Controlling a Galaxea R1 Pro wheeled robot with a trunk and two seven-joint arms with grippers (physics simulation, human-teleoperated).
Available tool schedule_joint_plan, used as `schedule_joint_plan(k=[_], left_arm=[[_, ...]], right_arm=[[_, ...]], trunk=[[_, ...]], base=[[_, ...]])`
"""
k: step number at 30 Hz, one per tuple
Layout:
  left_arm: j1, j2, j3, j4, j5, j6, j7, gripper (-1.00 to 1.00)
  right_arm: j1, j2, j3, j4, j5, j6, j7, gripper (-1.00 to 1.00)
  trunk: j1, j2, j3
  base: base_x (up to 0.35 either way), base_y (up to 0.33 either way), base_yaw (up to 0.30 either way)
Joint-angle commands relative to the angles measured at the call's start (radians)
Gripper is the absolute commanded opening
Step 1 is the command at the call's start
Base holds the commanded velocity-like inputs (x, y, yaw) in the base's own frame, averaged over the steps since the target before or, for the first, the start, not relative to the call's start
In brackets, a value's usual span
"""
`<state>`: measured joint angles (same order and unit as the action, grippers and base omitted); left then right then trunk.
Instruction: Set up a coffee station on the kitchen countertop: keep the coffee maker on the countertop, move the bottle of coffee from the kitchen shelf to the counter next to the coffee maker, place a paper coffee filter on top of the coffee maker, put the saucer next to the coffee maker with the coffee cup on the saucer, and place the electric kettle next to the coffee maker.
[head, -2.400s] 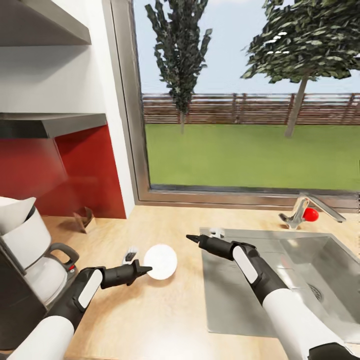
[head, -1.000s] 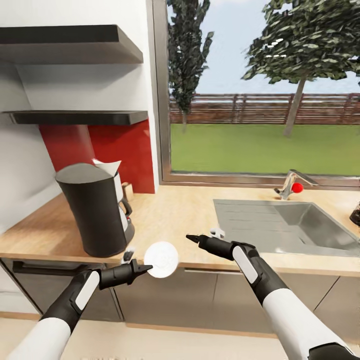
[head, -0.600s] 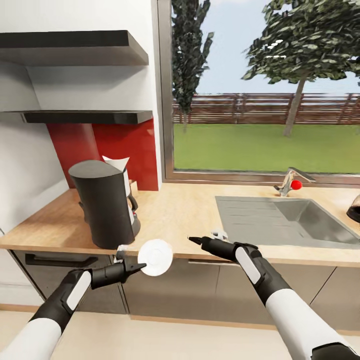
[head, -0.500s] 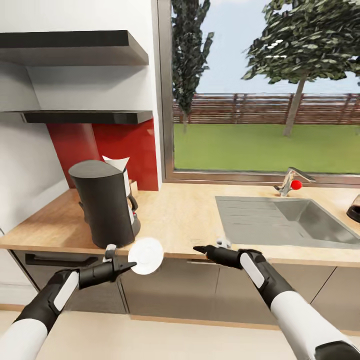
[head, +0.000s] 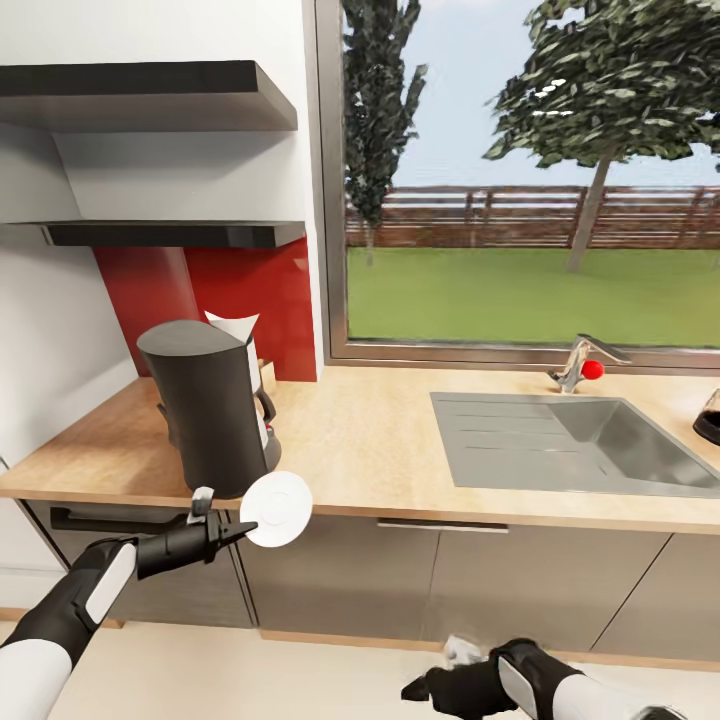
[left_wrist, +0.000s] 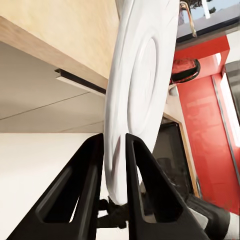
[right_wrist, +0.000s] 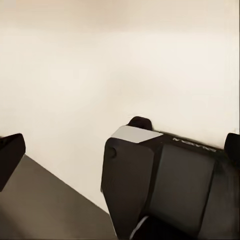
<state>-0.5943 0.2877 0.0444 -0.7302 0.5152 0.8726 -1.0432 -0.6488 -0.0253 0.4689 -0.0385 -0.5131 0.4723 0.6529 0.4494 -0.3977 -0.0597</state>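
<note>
While my left claw (head: 228, 530) grips the saucer (head: 276, 508) by its rim, the disc stands on edge in front of the counter's lip, just off the foot of the coffee maker (head: 210, 405) and not yet over the wood; in the left wrist view my two fingers (left_wrist: 86, 175) pinch the white rim of the saucer (left_wrist: 135, 95) between them, so the hold looks thin and I judge it will slip if I swing fast. To do this step well I should lift until the lower edge clears the kitchen countertop (head: 380, 440), carry it in over the bare wood just beside the coffee maker on the sink's side, roll my wrist so the disc turns flat, and lower until it rests before I let the fingers part; dropping it tilted would likely let it rock or skid. I want a gap from the dark column, since the cup must later sit on it and my fingers need room to withdraw without knocking the carafe. The steel sink (head: 560, 450) lies well apart to the right, so there is ample wood between; at the far right edge a dark rounded thing sits on the counter, too cropped to name. My right claw (head: 420, 690) hangs low near the floor; whether it is wide or narrow I cannot tell, and the right wrist view gives only pale floor and dark housing.
</note>
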Motion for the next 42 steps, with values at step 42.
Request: schedule_joint_plan(k=[42], left_arm=[[0.085,0.098,0.016,0.0,-0.026,-0.008,-0.075,-1.0]], right_arm=[[0.182,0.163,-0.001,0.012,0.006,-0.267,-0.576,1.0]], trunk=[[0.001,-0.002,-0.002]], base=[[-0.076,0.117,0.0]])
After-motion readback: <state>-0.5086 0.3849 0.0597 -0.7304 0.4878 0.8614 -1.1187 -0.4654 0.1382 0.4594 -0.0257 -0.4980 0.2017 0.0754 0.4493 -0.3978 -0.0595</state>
